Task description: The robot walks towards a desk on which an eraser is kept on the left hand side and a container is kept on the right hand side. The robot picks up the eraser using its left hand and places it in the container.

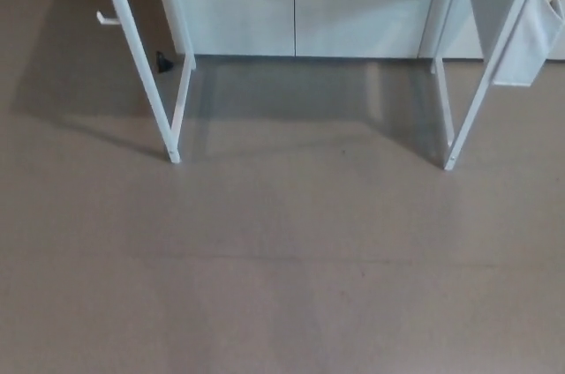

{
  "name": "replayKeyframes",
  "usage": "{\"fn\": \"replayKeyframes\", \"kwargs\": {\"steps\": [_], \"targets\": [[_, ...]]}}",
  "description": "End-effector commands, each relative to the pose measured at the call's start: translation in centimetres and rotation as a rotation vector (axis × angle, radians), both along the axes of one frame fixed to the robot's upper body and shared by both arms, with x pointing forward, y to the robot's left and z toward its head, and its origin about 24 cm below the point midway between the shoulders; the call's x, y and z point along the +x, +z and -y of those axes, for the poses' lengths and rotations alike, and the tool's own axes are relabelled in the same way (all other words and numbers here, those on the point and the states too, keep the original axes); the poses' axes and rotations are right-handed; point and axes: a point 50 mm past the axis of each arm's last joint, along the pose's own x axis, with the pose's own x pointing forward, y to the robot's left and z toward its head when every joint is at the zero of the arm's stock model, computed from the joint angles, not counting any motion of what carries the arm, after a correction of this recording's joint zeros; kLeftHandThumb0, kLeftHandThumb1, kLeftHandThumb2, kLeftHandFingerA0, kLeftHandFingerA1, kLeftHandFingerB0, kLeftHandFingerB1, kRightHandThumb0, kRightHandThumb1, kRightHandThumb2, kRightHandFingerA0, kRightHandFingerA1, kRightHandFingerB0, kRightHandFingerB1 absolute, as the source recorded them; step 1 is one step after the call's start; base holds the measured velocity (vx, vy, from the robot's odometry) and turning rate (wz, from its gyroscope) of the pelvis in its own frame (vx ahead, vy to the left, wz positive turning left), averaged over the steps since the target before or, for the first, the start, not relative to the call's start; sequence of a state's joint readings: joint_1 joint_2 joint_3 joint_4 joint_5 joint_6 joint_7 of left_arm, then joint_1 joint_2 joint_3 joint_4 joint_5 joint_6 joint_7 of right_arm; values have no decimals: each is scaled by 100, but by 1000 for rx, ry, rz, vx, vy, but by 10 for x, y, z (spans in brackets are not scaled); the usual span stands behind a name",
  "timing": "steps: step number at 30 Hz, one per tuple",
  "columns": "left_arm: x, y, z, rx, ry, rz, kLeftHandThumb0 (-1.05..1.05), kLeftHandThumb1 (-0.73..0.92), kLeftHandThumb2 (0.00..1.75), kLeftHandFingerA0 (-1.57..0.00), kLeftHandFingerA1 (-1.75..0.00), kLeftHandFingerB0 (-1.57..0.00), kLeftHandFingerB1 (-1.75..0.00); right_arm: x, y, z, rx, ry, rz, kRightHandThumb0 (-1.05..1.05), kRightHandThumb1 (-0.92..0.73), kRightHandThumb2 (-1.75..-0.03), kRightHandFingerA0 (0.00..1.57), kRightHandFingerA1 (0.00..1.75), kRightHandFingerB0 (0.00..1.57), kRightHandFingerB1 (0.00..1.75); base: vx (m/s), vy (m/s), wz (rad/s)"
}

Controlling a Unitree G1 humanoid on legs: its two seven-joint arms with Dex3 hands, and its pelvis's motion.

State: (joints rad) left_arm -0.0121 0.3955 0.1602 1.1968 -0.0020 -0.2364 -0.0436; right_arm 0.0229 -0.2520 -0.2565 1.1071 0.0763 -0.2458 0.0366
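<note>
Only the lower part of a white desk frame shows in the head view: its left legs [150,74] and right legs [481,92] stand on a grey-brown floor [291,259]. The desk top is above the picture's edge, so the eraser and the container are hidden. Neither of my hands nor any part of my arms is in view.
White cabinets [300,3] with black handles stand behind the desk. A white cloth pouch [530,34] hangs off the right legs. A small hook [106,18] sticks out from the left leg, and a small dark object [164,61] lies near the cabinet base.
</note>
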Motion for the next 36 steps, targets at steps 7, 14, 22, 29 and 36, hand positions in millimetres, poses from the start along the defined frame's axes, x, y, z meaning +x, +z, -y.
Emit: {"fn": "replayKeyframes", "kwargs": {"steps": [7, 14, 22, 29, 36], "targets": [[-2, 5, -6, 13, -22, 16, -15, 52, 58, -49, -45, -39, -39, -4, 0, 0, -20, 13, 4, -11, -48, -53, 64, 48, 50, 45, 323, 50, -3], [-3, 5, -6, 26, -41, 0, -18, 52, 59, -49, -45, -39, -39, -6, -2, 0, -37, 20, -15, -12, -48, -53, 65, 47, 51, 44, 367, 78, -8], [-4, 5, -6, 17, -32, 3, -17, 52, 58, -50, -45, -40, -39, -8, -2, -1, -38, 30, -10, -17, -47, -54, 68, 50, 53, 47, 357, -179, 29], [-5, 4, -6, 12, -38, -2, -16, 52, 58, -50, -45, -40, -39, -8, -3, -2, -43, 26, -14, -14, -45, -53, 70, 51, 55, 47, 349, -241, 14], [-7, 5, -6, 22, -57, -5, -17, 52, 58, -51, -46, -41, -40, -11, -4, -2, -48, 32, -21, -23, -39, -59, 66, 55, 53, 52, 201, 57, -11]]}}
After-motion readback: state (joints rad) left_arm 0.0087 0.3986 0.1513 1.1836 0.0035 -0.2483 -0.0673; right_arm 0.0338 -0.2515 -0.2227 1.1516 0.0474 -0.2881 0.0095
